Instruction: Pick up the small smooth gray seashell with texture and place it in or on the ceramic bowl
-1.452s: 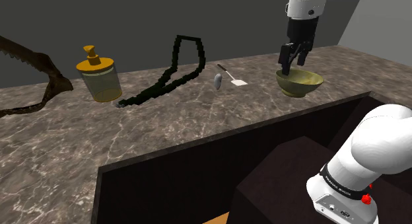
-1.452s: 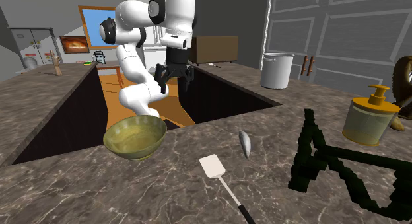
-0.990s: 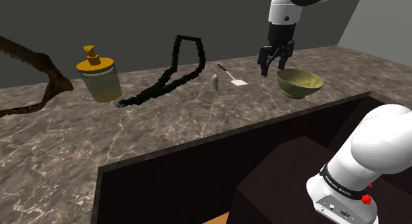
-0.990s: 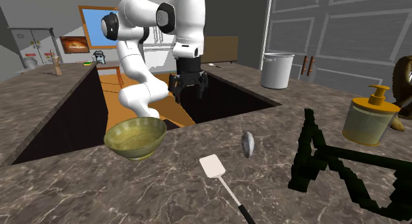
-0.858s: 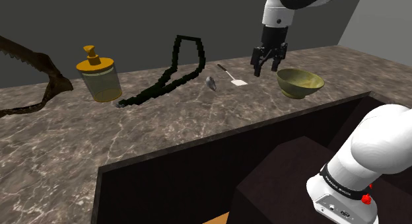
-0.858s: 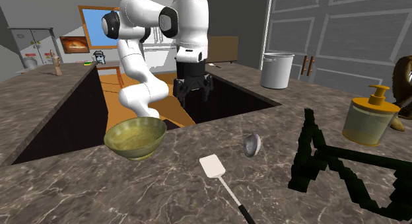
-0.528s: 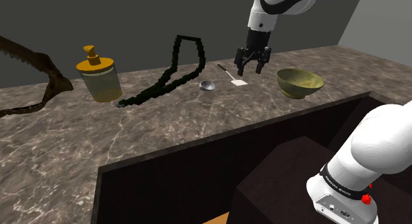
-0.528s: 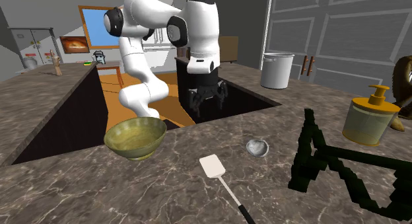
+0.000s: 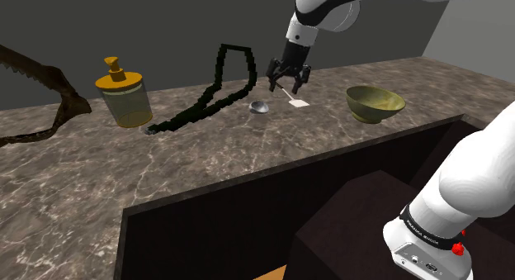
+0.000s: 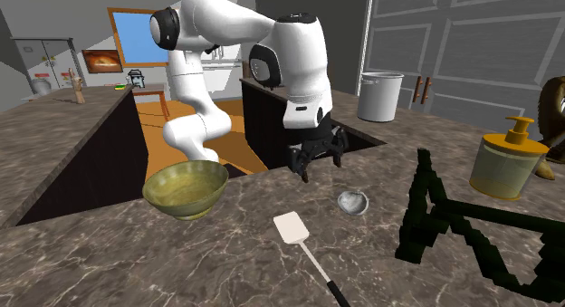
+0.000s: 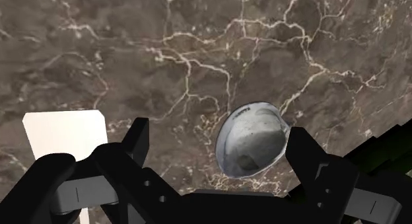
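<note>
The small gray seashell (image 9: 260, 107) lies hollow side up on the dark marble counter, between a white spatula and a black angular object. My gripper (image 9: 287, 86) hovers just above the counter beside the shell, on the shoulder view's right of it, open and holding nothing. In the wrist view the shell (image 11: 253, 140) sits below the open gripper (image 11: 219, 131), nearer one finger and touching neither. The olive-green bowl (image 9: 371, 110) stands empty further to the shoulder view's right. The second exterior view has the gripper (image 10: 321, 167) behind the shell (image 10: 352, 203) and the bowl (image 10: 186, 206) at left.
A white spatula (image 9: 299, 103) lies between shell and bowl. A black angular object (image 9: 198, 111) and an amber soap dispenser (image 9: 124, 97) stand to the shoulder view's left. A deep dark opening (image 9: 248, 229) cuts the counter in front. A gray pot (image 10: 380, 97) sits far off.
The arm swung from above the bowl toward the shell, to the shoulder view's left, and came lower. The shell tipped from standing on edge to lying flat. The fingers stayed open.
</note>
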Controlling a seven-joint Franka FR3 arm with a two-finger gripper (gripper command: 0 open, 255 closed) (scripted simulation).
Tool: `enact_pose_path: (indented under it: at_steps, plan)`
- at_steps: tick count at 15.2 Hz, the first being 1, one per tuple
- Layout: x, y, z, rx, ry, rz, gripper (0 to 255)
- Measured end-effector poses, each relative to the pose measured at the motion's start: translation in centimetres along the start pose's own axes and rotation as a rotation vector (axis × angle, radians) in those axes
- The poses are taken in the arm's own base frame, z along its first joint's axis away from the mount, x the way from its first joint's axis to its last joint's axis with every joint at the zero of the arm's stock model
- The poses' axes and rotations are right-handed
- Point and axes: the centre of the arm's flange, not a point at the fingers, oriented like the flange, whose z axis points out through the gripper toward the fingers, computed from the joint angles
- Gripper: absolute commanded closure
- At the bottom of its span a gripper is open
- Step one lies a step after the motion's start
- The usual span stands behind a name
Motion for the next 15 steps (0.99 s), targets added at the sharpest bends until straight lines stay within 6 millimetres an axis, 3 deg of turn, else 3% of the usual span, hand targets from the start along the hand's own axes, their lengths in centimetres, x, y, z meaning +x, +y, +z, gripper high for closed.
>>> enact_pose_path:
  at_steps: [3, 9, 15]
  plan:
    - [1.9, -0.7, 1.4, 0.030, 0.008, 0.023, 0]
    - [2.0, -0.9, 4.4, 0.035, 0.009, 0.026, 0]
    - [2.1, -0.9, 4.8, 0.035, 0.010, 0.027, 0]
